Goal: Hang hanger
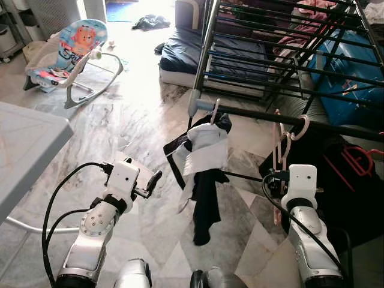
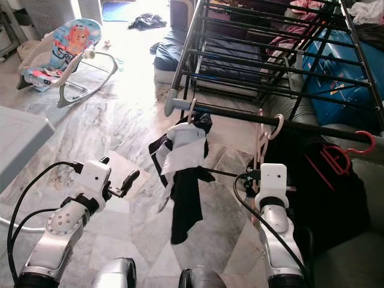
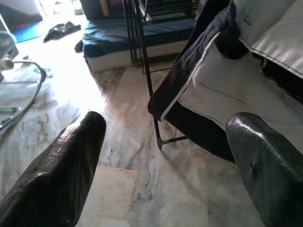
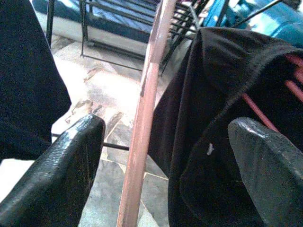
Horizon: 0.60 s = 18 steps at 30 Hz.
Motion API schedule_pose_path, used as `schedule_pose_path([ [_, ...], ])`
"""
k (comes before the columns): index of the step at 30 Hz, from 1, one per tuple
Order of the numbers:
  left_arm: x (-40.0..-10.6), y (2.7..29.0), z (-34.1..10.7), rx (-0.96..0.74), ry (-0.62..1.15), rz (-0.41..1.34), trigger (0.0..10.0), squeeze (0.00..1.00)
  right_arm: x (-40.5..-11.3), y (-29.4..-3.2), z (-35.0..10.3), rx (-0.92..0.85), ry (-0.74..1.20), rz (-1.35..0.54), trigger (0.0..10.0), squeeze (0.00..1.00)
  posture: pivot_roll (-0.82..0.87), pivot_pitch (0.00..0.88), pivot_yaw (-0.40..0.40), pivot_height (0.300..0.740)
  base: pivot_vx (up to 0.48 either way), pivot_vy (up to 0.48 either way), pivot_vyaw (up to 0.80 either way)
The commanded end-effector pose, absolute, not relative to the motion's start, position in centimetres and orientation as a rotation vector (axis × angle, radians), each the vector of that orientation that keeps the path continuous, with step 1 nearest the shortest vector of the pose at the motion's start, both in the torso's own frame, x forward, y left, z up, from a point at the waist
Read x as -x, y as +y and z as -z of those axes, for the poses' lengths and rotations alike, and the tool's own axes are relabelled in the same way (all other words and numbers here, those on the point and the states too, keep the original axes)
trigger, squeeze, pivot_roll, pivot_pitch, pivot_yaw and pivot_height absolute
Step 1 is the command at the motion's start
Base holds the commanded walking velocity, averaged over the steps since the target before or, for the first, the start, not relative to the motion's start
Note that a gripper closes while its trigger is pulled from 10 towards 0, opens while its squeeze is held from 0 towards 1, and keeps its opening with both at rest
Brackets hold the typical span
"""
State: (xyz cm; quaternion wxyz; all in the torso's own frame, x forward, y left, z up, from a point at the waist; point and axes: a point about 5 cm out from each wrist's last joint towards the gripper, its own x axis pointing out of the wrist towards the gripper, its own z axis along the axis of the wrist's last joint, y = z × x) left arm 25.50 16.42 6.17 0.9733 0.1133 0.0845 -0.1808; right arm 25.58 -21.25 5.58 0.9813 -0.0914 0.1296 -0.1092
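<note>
Two pincers are raised before the drying rack (image 1: 282, 54), and the right pincer (image 4: 161, 156) is the nearer one to the pink hanger (image 1: 278, 157). That hanger hangs with its hook (image 1: 302, 127) over the rack's near rail (image 1: 270, 115), its long side running almost straight down, just on the far side of the right wrist. In the right wrist view the pink bar stands between the two black fingers (image 4: 71, 161), which are spread wide apart and touch nothing; a dark garment (image 4: 213, 118) hangs right beside it. The head views hide those fingers behind the wrist, yet show the hook on the rail. The left pincer (image 1: 150, 185) is spread too, empty, aimed at the black-and-white clothes (image 1: 204, 162) hanging left on the same rail. By my reading the hanger is already hung.
</note>
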Motion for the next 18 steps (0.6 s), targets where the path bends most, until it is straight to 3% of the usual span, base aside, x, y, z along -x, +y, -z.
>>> schedule_pose_path([
  [1, -25.57, 16.09, -6.42, -0.238, 0.162, 0.381, 10.0, 0.00, -25.51, -21.90, -5.98, 0.185, 0.251, 0.252, 10.0, 1.00, -0.03, 0.035, -0.088, 0.740, -0.255, 0.000, 0.00],
  [10, -25.75, 16.00, -6.50, -0.244, 0.162, 0.391, 10.0, 0.00, -25.64, -22.09, -6.05, 0.176, 0.250, 0.280, 10.0, 1.00, -0.03, 0.035, -0.080, 0.740, -0.260, 0.000, 0.00],
  [18, -26.04, 15.86, -6.22, -0.273, 0.185, 0.449, 10.0, 0.00, -26.02, -21.94, -5.56, 0.134, 0.235, 0.352, 10.0, 1.00, -0.02, 0.000, 0.013, 0.740, -0.221, 0.000, 0.00],
])
